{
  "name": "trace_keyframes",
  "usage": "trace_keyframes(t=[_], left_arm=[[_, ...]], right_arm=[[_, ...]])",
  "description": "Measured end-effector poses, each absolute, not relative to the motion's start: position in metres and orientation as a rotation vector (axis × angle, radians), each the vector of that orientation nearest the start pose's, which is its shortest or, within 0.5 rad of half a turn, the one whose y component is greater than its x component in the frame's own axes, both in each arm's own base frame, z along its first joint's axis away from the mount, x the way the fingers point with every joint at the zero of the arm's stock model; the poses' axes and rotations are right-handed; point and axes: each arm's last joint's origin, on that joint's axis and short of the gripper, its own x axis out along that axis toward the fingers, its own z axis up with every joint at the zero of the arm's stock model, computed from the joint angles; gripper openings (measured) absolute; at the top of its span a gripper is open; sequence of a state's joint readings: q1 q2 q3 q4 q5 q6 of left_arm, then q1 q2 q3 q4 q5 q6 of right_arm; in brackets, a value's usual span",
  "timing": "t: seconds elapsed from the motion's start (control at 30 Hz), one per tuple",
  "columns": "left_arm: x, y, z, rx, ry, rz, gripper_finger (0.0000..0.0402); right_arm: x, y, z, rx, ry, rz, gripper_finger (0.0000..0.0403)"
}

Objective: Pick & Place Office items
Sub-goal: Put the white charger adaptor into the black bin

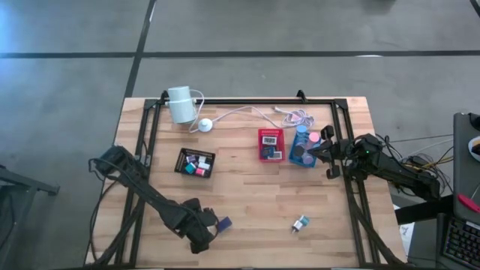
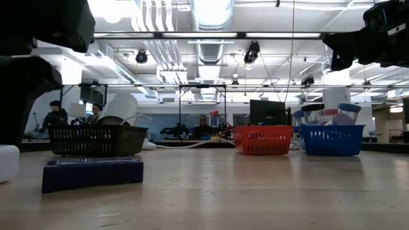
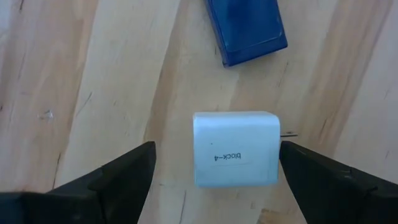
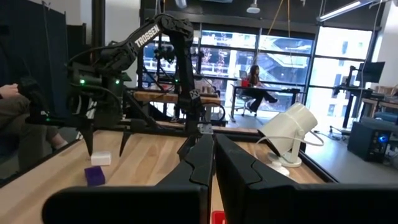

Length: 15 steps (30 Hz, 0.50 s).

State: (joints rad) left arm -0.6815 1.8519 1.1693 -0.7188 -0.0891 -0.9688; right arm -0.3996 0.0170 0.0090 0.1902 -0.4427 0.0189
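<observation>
From above, the left hand [image 1: 204,241] sits low on the wooden tabletop [image 1: 247,202], near the front edge. A small dark blue block [image 1: 223,223] lies just beside it. Farther off from that hand is the black tray [image 1: 195,163], with little white, pink and teal pieces inside. The red tray [image 1: 271,145] holds flat cards. The right hand [image 1: 319,152] hangs over the blue tray [image 1: 304,148], which holds round pink and dark things. One small teal and white piece [image 1: 301,223] lies alone, well away from both hands.

From the low view, the blue block [image 2: 92,172] lies close to the camera. Behind it stand the black tray [image 2: 97,140], the red tray [image 2: 262,139] and the blue tray [image 2: 332,139].

From the left wrist, the left hand's fingers [image 3: 121,177] are spread wide apart. A white block [image 3: 235,149] marked "block-4" lies between them, not touched. The blue block [image 3: 245,28] is just past it.

From the right wrist, the right hand's fingers [image 4: 196,167] are pressed together, holding nothing. Far ahead is the left hand [image 4: 106,144], over the white block [image 4: 100,158] and a purple-looking block [image 4: 94,175].
</observation>
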Motion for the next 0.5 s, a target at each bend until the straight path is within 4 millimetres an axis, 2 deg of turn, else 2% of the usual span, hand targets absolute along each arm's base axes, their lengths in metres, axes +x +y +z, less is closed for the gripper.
trace_keyframes(t=[0.37, 0.5], left_arm=[[0.2634, -0.2101, 0.1513, -0.272, 1.371, 0.166, 0.0345], [0.2640, -0.2106, 0.1514, -0.272, 1.366, 0.157, 0.0326]], right_arm=[[0.0912, -0.0251, 0.1830, -0.056, -0.166, 0.045, 0.0011], [0.0913, -0.0251, 0.1829, -0.055, -0.165, 0.045, 0.0011]])
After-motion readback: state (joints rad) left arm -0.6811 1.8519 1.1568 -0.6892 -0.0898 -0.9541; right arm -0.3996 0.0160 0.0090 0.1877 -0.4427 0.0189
